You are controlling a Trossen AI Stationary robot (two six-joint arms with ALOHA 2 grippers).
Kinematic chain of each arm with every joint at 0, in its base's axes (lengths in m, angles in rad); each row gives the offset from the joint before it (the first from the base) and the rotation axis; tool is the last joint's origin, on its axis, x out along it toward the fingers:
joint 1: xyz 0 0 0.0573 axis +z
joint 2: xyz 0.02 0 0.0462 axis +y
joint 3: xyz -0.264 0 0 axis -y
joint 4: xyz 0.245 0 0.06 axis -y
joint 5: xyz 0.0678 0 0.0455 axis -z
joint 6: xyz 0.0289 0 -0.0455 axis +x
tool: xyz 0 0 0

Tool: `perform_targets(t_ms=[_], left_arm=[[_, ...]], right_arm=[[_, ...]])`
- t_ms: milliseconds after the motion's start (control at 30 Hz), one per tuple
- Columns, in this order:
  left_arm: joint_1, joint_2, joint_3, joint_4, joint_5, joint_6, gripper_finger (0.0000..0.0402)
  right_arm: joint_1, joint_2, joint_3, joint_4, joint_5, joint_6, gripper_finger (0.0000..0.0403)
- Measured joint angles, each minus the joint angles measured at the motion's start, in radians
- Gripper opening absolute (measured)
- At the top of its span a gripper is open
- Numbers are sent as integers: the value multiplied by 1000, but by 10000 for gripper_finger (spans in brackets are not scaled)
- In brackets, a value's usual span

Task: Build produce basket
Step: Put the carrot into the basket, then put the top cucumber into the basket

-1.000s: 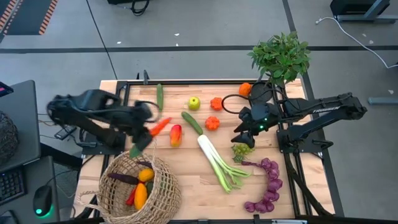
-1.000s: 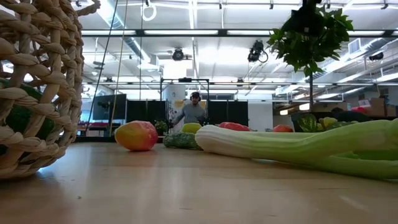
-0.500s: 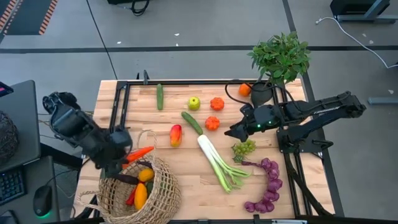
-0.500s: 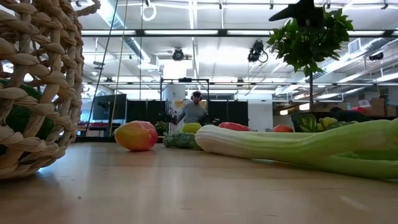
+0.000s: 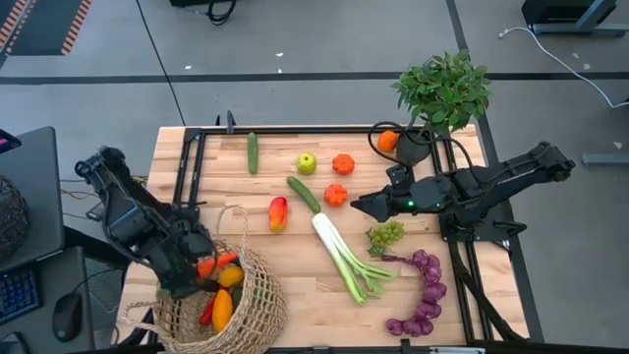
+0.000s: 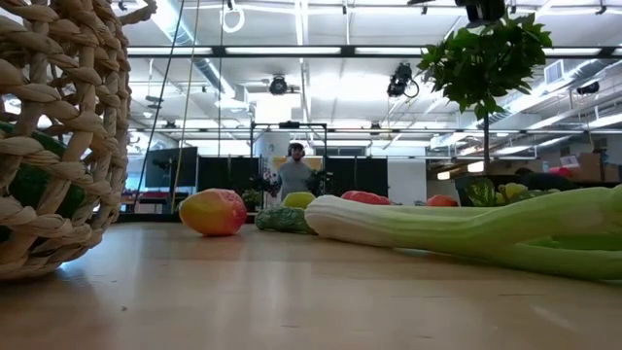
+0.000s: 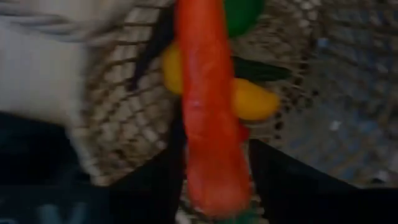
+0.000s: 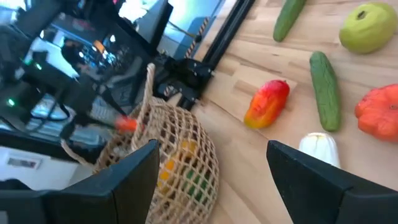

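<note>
Jaws of the left gripper (image 7: 211, 186) are opening, letting go of the carrot (image 7: 208, 99) over the basket (image 5: 257, 300). Right gripper (image 8: 211, 171) jaws gape wide, empty.

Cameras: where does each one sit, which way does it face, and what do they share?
High view: overhead, straight down; table, both arms, left end effector over the basket.
Low view: table height, facing the room; basket wall, leek, no arm clearly seen.
Left wrist view: down past its own fingers onto the carrot, basket below.
Right wrist view: across the table between its open fingers.
Shared: right wrist and high views both show the basket and carrot.
</note>
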Motion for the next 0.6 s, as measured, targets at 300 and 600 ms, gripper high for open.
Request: perform_targets(t_ms=[300,600], left_arm=[[-42,-1,25,48,12,-22,318],[129,-1,138,45,-213,-74,325]], right_arm=[[39,29,0,26,45,25,299],[43,58,-1,17,-13,-25,299]])
